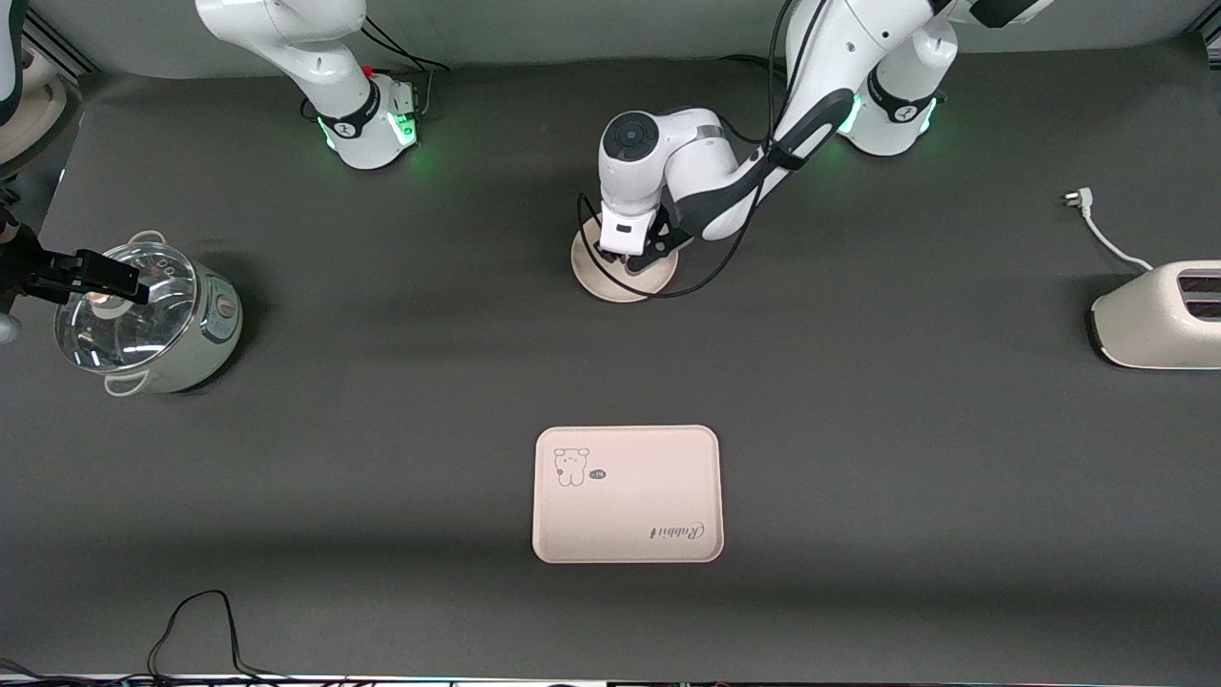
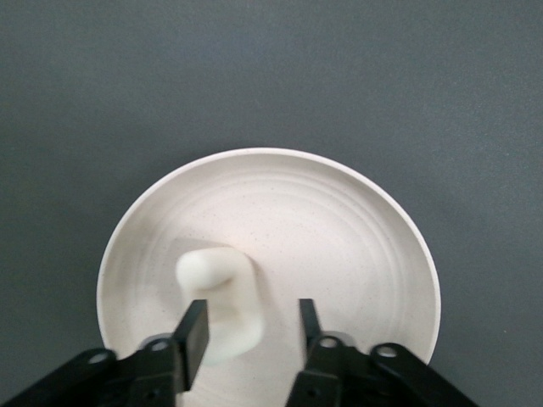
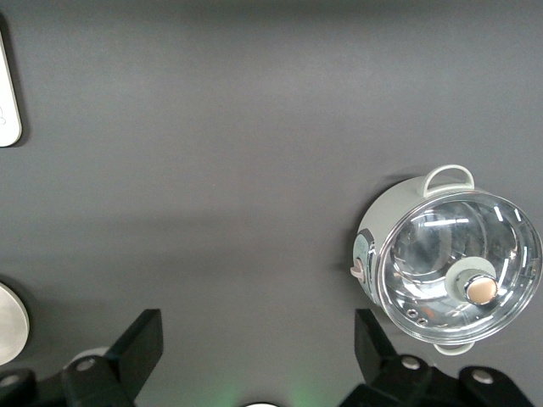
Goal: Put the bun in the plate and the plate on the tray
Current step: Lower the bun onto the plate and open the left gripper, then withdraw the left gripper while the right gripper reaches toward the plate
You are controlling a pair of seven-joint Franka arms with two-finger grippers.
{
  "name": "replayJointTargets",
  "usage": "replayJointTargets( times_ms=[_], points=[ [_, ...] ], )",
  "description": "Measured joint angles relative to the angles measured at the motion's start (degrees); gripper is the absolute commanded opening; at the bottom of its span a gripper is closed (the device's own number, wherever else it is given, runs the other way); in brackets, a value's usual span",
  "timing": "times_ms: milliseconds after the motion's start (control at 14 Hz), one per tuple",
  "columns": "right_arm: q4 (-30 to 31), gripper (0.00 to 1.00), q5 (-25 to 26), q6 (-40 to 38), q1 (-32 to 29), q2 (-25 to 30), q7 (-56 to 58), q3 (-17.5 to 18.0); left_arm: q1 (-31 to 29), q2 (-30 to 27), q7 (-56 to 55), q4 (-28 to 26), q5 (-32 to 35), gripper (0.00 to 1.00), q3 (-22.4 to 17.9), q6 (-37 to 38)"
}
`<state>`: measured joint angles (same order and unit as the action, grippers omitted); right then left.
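The round cream plate [image 1: 610, 286] lies on the table in front of the left arm's base. The off-white bun [image 2: 216, 292] lies on the plate [image 2: 339, 229]. My left gripper [image 1: 630, 256] hangs low over the plate. In the left wrist view it [image 2: 249, 326] is open, with the bun partly between its fingers, close to one finger [image 2: 193, 335]. In the front view the gripper hides the bun. The pinkish tray [image 1: 627, 493] with the "Rabbit" lettering lies nearer to the front camera, with nothing on it. My right gripper [image 3: 254, 339] is open and empty, high over the table, at the left edge of the front view.
A pale green pot with a glass lid [image 1: 143, 315] stands toward the right arm's end, with my right gripper's black fingers [image 1: 76, 274] over it. A white toaster [image 1: 1159, 315] with its cord [image 1: 1097, 229] stands toward the left arm's end. A black cable [image 1: 200, 630] lies at the front edge.
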<state>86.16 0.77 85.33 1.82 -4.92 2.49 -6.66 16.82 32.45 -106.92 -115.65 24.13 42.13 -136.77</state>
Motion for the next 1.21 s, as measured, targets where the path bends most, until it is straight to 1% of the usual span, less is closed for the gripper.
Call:
replayJointTargets(
  times_ms=[286,429,500,571,643,714,786,857,929,1000,1143,1214],
  points=[
    [0.1,1.0,-0.1,-0.2,0.3,0.2,0.0,0.2,-0.3,0.1,-0.2,0.6,0.1,0.56,-0.2,0.2],
    [0.5,1.0,-0.3,-0.8,1.0,0.9,-0.3,0.3,-1.7,0.0,-0.2,3.6,0.2,0.59,-0.2,3.5],
    [1.6,1.0,-0.7,-1.0,1.6,1.9,-0.7,0.4,-2.4,-0.2,0.3,6.2,0.2,0.62,-0.1,6.6],
    [3.0,1.0,-1.0,-1.0,2.6,3.1,-1.6,0.4,-3.1,-0.3,1.2,8.8,0.1,0.7,0.0,9.6],
    [4.6,1.0,-1.2,-1.0,4.1,4.6,-3.1,0.4,-4.1,-0.5,2.5,11.3,-0.4,0.74,0.2,12.3],
    [6.3,1.0,-1.3,-1.0,5.9,6.2,-4.9,0.4,-5.2,-0.9,4.1,13.9,-1.3,0.77,0.4,14.8],
    [8.2,1.0,-1.5,-0.9,7.9,8.1,-6.9,0.5,-6.6,-1.2,5.8,16.7,-2.2,0.78,0.7,17.7],
    [10.5,1.0,-1.6,-0.3,10.0,10.2,-9.0,0.5,-8.1,-1.6,7.8,19.5,-3.2,0.84,1.0,21.0],
    [13.4,1.0,-1.7,0.7,12.1,12.7,-11.5,0.6,-9.8,-1.9,9.8,22.7,-4.2,0.94,1.2,24.6],
    [16.4,1.0,-1.8,1.8,14.7,15.4,-14.5,0.6,-11.9,-2.3,12.0,26.0,-5.5,0.99,1.3,28.3],
    [21.4,1.0,-1.9,3.0,20.8,20.3,-21.9,0.9,-17.5,-2.8,18.6,32.2,-8.3,1.0,1.6,34.9],
    [23.1,1.0,-2.0,3.7,23.5,22.1,-25.3,1.1,-20.8,-3.3,22.4,34.5,-9.4,1.0,1.8,37.8]
  ],
)
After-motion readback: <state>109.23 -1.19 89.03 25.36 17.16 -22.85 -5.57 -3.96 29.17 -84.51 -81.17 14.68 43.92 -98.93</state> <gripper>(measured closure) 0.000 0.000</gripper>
